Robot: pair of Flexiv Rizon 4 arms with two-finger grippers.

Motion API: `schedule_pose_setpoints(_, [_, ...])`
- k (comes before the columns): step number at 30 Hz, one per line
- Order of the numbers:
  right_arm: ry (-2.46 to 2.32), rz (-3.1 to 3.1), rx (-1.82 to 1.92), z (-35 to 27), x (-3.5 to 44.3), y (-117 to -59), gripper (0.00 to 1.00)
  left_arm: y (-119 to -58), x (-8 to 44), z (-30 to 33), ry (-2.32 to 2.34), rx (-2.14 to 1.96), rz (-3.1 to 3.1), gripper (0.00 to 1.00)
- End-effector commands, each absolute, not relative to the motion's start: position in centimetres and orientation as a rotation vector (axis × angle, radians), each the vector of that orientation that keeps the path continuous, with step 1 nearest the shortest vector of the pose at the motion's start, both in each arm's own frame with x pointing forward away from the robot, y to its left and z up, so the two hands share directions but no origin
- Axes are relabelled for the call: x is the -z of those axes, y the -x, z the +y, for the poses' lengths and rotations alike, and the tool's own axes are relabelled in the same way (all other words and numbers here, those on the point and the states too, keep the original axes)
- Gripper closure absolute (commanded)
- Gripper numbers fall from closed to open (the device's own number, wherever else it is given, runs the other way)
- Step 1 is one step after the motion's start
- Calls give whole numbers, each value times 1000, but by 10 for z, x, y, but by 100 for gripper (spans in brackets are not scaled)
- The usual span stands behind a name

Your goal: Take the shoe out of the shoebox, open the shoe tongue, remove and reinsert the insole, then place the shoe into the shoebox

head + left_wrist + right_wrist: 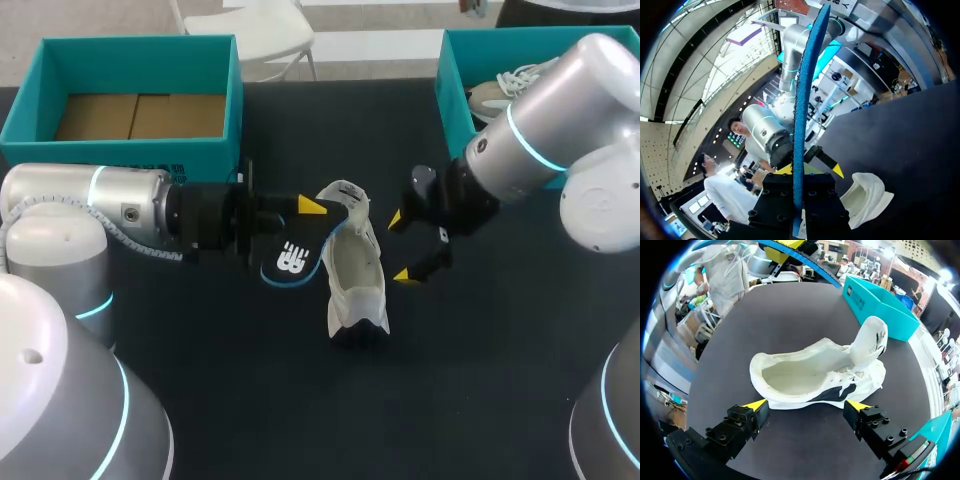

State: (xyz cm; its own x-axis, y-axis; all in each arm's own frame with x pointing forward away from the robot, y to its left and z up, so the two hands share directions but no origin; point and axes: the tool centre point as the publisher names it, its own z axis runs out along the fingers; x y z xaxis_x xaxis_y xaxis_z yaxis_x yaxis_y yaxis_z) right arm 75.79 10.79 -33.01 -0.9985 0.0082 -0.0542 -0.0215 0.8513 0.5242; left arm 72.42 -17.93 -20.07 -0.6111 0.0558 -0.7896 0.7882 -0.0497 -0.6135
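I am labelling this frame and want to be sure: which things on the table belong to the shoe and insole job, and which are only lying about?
For the job:
white shoe, on the table
insole, held by the left gripper
right gripper, open beside the shoe
empty shoebox

Lying about:
second shoebox
another shoe inside it

Just a dark counter point(480, 380), plus a spare sneaker point(497, 95) sitting in the teal box point(455, 100) at upper right.

Left hand point(305, 212) mid-table, clamped on the insole point(290, 258); right hand point(402, 246) opposite, wide open.
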Motion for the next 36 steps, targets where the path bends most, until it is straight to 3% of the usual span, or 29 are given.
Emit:
schedule_pose_setpoints(1, [9,2969,-841,109,331,-757,0,-724,201,-180,-898,1714,1678,100])
schedule_pose_setpoints(15, [9,2969,-841,109,331,-757,0,-681,218,-213,-762,1826,1622,100])
schedule_pose_setpoints(36, [9,2969,-841,109,331,-757,0,-676,246,-226,-697,1879,1657,100])
